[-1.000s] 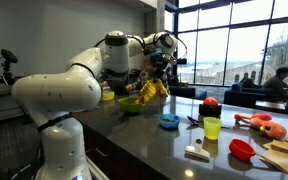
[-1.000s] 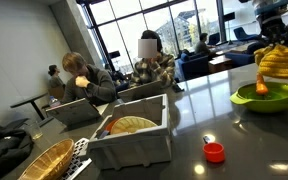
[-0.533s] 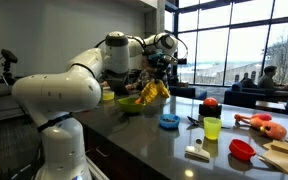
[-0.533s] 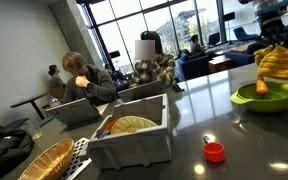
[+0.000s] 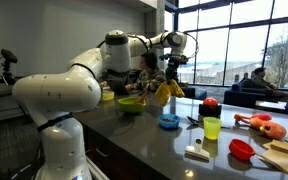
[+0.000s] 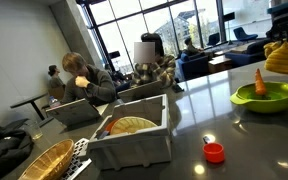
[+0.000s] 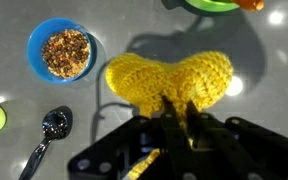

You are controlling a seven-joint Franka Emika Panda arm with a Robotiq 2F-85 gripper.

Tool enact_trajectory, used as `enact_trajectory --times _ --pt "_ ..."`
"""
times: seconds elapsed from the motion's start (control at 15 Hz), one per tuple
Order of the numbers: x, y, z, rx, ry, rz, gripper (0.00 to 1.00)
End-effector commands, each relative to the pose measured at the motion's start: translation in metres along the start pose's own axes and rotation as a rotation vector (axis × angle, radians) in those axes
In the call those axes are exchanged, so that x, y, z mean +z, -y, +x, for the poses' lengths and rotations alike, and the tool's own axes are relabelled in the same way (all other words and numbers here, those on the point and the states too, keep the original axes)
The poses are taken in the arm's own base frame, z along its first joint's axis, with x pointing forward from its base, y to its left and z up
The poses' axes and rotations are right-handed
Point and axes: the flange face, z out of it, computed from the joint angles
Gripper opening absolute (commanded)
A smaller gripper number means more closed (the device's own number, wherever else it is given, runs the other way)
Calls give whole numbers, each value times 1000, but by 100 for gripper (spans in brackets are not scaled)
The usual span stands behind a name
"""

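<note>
So, starting at the gripper [image 7: 177, 118]: its two dark fingers [image 7: 170, 112] are closed on the narrow waist of a soft yellow crocheted bundle [image 7: 169, 80], and the cloth fills the small gap between them. The bundle is held clear of the dark grey glossy countertop [image 7: 274, 120], with its shadow thrown on the surface underneath.

The bit that matters is how the bundle lies. It's carried straight below the fingertips, and its long axis runs side to side across the wrist view, one fat lobe out to each side of the pinch. In an exterior view the yellow crocheted bundle [image 5: 165, 92] is seen dangling under the gripper [image 5: 168, 72].

Further out, a small round blue bowl filled with brown grainy stuff [image 7: 62, 52] is found up and to the left of the bundle in the wrist view, well apart from it. A shiny metal spoon [image 7: 48, 128] lies below that bowl. A lime green plastic bowl [image 7: 212, 4] is cut off at the top edge. In an exterior view the bundle is seen right of the green bowl [image 5: 131, 103] and in line with the blue bowl [image 5: 169, 121], higher than both. It doesn't hang right over either rim.
</note>
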Motion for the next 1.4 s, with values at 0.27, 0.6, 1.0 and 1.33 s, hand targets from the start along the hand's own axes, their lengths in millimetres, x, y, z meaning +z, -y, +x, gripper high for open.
enact_trajectory --times 0.27,0.6,1.0,1.33 --pt "6 5 2 -20 6 13 3" --pt "26 26 1 -58 33 -11 3" --pt "55 47 -1 -109 68 -49 3" --pt "85 69 -1 -126 90 -95 3"
